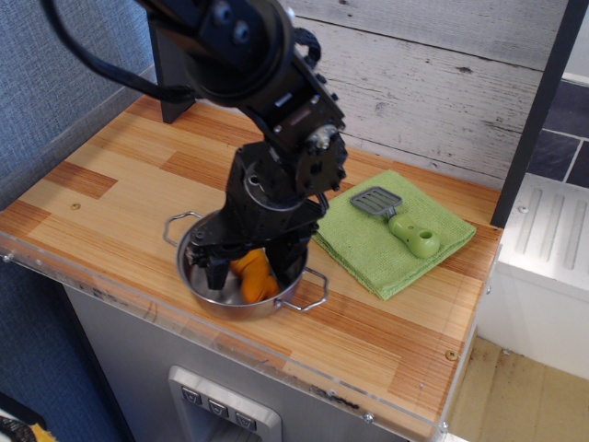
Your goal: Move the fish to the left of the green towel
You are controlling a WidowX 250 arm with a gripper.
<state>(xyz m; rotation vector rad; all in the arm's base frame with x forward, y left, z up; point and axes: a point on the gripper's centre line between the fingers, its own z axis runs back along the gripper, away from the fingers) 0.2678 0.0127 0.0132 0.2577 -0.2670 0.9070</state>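
The orange-yellow fish (256, 279) lies inside a steel pot (226, 308) near the front edge of the wooden counter. My black gripper (253, 270) reaches down into the pot. Its two fingers stand on either side of the fish with gaps showing, so it looks open around it. The arm hides the upper part of the fish. The green towel (366, 250) lies flat just right of the pot, and its left corner is close to the pot's rim.
A grey spatula with a green handle (404, 229) lies on the towel. The wooden counter (101, 184) has a clear plastic rim along its front. A white plank wall stands behind, and a dark post (534, 110) stands at the right.
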